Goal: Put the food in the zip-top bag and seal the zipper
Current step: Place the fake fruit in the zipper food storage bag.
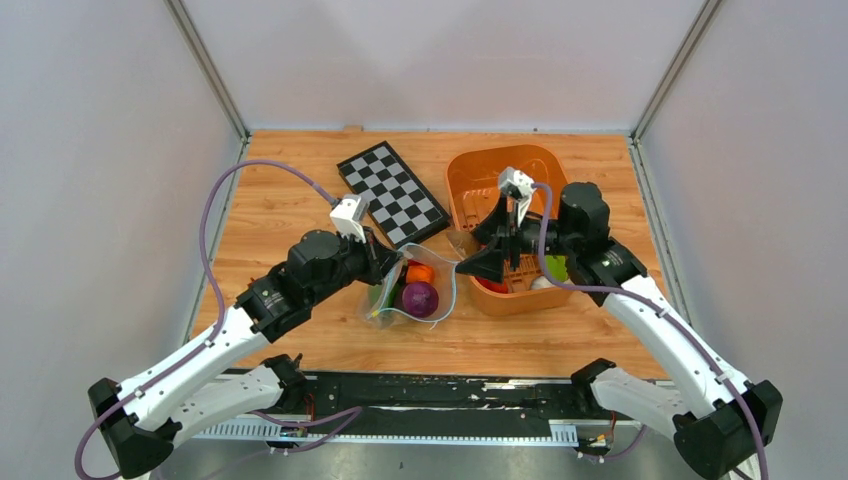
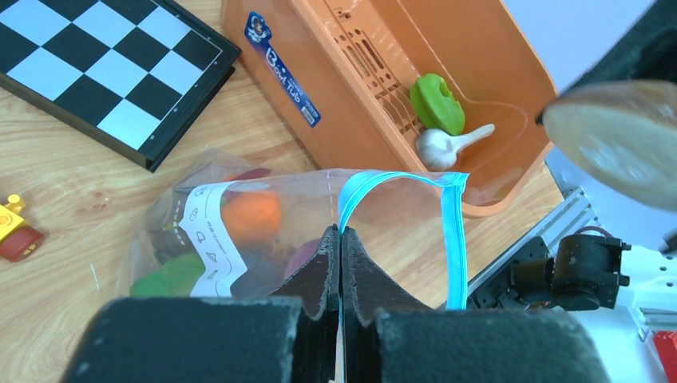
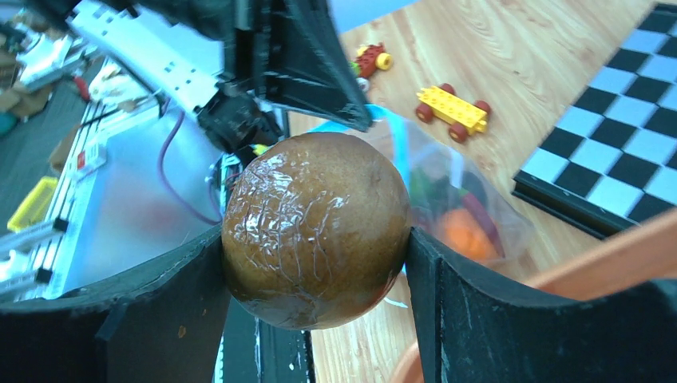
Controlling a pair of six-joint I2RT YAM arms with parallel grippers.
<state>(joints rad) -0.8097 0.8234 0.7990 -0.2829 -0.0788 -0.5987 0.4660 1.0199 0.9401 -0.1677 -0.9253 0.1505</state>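
Brown and shiny, the round food (image 3: 311, 215) is pinched in the right gripper (image 3: 314, 239), mid frame. The left gripper (image 2: 341, 237) squeezes the zip-top bag (image 2: 263, 191) rim by the blue zipper (image 2: 457, 239), low middle. Orange food (image 2: 251, 215) sits inside.

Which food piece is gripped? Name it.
The round brown piece, clamped in the right end effector; the orange piece and purple piece sit in the bag, the green one in the basket.
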